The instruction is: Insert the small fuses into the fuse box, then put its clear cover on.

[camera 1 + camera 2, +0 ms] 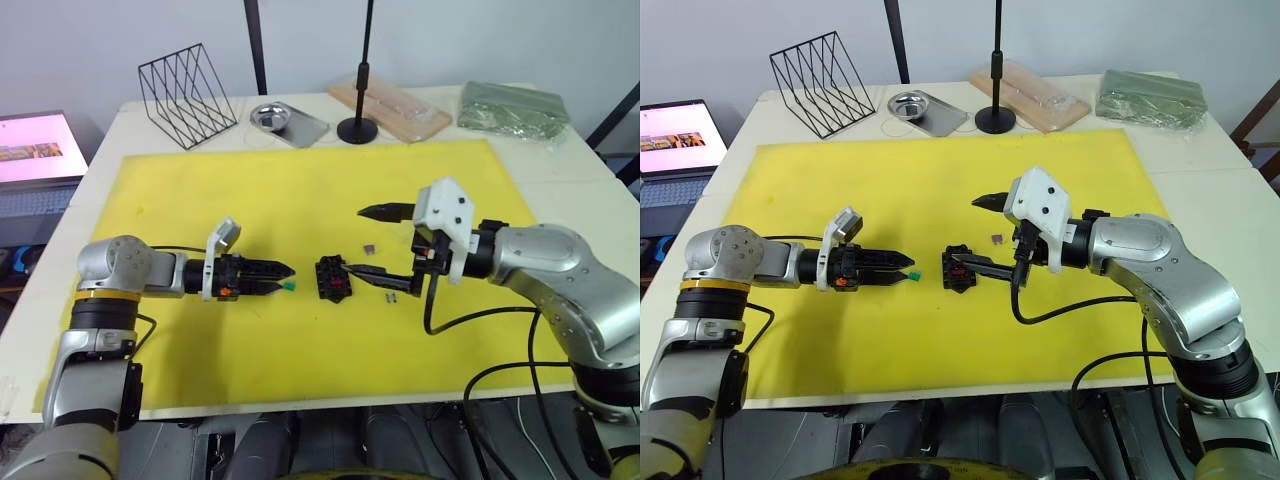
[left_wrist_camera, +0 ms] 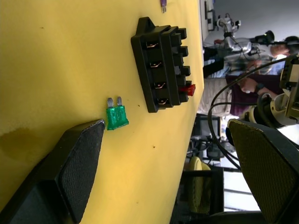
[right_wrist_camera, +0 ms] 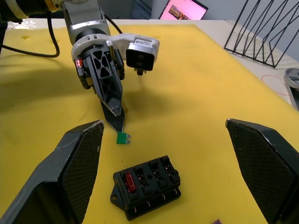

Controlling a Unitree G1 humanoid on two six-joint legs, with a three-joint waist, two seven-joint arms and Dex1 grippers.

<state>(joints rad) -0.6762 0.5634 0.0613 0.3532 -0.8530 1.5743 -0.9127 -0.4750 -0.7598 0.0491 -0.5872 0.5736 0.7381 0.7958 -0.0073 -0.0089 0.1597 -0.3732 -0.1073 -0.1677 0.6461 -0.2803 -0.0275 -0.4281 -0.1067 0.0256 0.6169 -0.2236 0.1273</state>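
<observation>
The black fuse box lies on the yellow mat, with a red fuse seated in one end slot. A green fuse lies flat on the mat just left of the box, at the tip of my left gripper, which is open and not holding it. My right gripper is wide open, its lower finger reaching to the box's right side. A purple fuse lies between its fingers on the mat, and a greyish fuse sits right of the box. The clear cover is out of view.
Along the table's back stand a black wire rack, a metal tray, a black stand base, clear packaging with a wooden board and a green bag. A laptop sits off the table's left.
</observation>
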